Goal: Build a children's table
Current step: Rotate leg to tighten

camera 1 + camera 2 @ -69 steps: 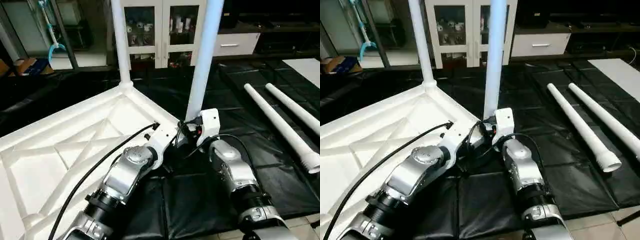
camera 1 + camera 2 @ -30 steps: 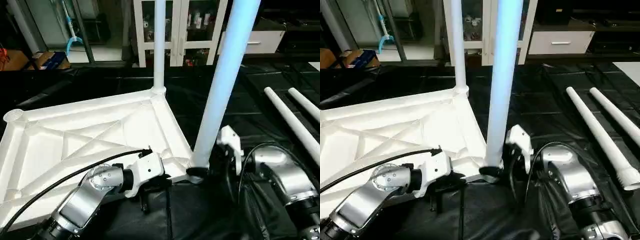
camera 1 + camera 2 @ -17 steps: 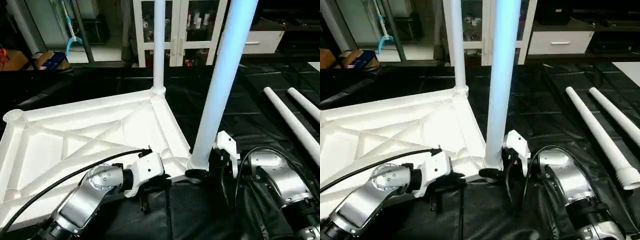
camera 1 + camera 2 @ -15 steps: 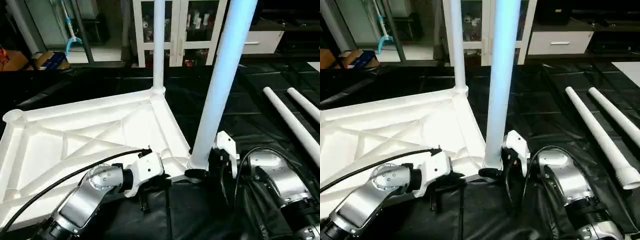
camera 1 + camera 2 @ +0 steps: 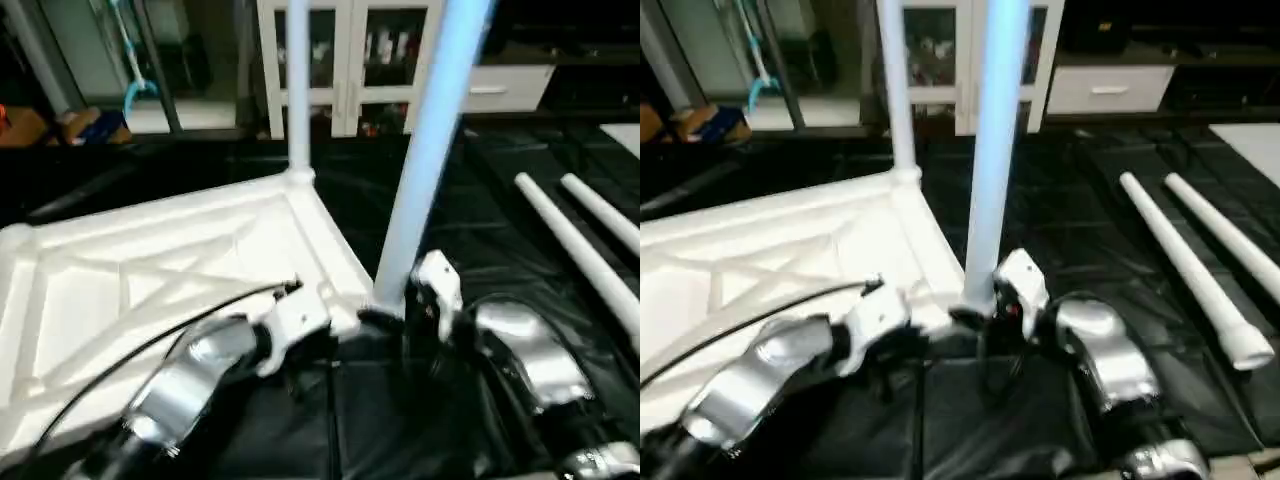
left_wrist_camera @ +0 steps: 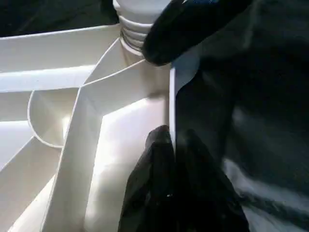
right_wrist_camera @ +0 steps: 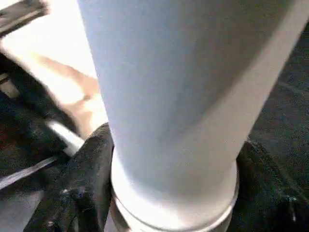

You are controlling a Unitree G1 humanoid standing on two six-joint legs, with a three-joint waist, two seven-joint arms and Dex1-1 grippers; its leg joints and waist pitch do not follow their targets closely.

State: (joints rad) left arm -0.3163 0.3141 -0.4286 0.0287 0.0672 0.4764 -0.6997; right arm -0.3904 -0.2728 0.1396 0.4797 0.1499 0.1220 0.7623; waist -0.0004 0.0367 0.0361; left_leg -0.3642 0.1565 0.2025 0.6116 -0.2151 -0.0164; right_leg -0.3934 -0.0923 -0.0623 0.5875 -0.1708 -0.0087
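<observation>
Inverted tabletop (image 5: 150, 260) lay on black mat (image 5: 480, 220). Left gripper (image 6: 171, 145) pinched tabletop rim beside near leg (image 5: 425, 150), steadying it. Right gripper (image 7: 169, 193) jaws straddled leg base, probably for screwing.

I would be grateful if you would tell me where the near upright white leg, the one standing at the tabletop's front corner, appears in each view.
Left eye view: the near upright white tapered leg rises right of centre.
Right eye view: at centre.
Left wrist view: its ribbed base at the upper edge.
Right wrist view: close up, centre, flanked by dark jaws.
Shared landmark: the white plastic tabletop corner.
</observation>
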